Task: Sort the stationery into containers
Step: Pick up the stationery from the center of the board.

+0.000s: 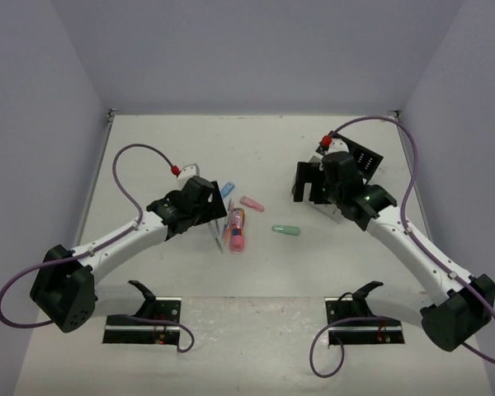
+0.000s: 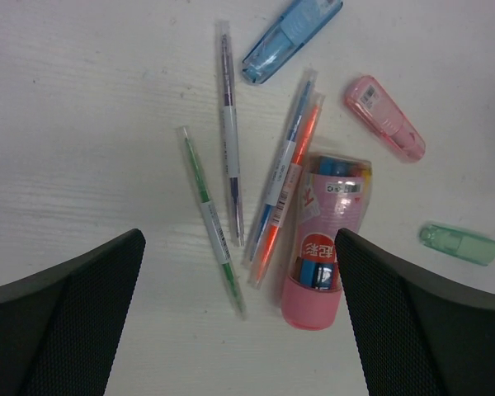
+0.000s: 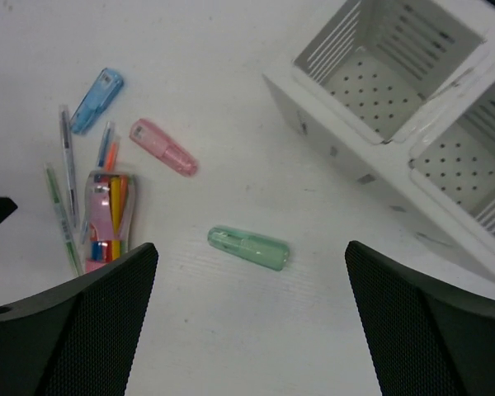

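While the left end effector (image 2: pixel 239 247) gapes empty over the pens (image 2: pixel 228 140), centre it on one barrel, avoiding neighbours; the right end effector (image 3: pixel 252 247) also gapes.

Soft, even light fills all three views. The flat white counter (image 1: pixel 256 280) looks dim and grey in both wrist views. Shadows are faint. The black left pincer (image 2: pixel 239 235) looks dark at 5 and 7 o'clock. The right wrist view is slightly blurry.

White table (image 1: pixel 272 276): 4 pens (image 2: pixel 229 140), 3 capsules (image 3: pixel 247 247), organizer (image 3: pixel 322 124)
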Available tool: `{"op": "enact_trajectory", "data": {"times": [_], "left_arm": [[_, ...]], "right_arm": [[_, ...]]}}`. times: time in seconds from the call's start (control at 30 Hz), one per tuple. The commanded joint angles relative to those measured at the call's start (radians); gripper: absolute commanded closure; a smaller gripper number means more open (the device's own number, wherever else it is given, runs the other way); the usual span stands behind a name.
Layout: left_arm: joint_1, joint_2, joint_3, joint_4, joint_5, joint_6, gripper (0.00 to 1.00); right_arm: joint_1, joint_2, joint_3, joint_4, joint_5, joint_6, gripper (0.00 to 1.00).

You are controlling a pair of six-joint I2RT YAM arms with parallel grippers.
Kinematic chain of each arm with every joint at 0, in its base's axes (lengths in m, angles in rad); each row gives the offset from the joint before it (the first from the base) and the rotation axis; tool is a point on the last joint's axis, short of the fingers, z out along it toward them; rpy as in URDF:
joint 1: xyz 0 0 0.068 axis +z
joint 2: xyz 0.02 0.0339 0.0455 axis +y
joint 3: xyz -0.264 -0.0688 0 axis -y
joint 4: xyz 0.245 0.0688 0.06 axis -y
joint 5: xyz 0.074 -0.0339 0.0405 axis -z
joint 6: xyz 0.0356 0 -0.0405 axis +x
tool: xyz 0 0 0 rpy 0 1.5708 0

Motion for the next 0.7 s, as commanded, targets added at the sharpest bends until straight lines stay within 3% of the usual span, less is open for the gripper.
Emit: {"op": "enact_trajectory", "data": {"times": [0.0, 0.2, 0.33, 0.4, 0.53, 0.67], "left_arm": [[-0.011, -0.070, 0.080, -0.046, -0.140, -0.041, 0.00], [-0.012, -0.244, 0.127, -0.135, -0.207, 0.046, 0.00], [-0.011, -0.348, 0.164, -0.195, -0.235, 0.157, 0.00], [-0.012, -0.384, 0.182, -0.225, -0.241, 0.193, 0.00], [-0.012, -0.429, 0.211, -0.300, -0.196, 0.267, 0.00], [-0.012, -0.478, 0.203, -0.313, -0.183, 0.352, 0.00]], "right_arm": [[0.137, 0.003, -0.038, 0.123, -0.026, 0.112, 0.01], [0.295, 0.248, 0.086, 0.159, 0.057, 0.225, 0.01], [0.309, 0.412, 0.244, 0.086, 0.068, 0.295, 0.01], [0.321, 0.531, 0.305, 0.004, 0.121, 0.275, 0.01], [0.318, 0.576, 0.296, 0.011, 0.132, 0.242, 0.03], [0.313, 0.648, 0.345, 0.049, 0.086, 0.105, 0.14]]}}
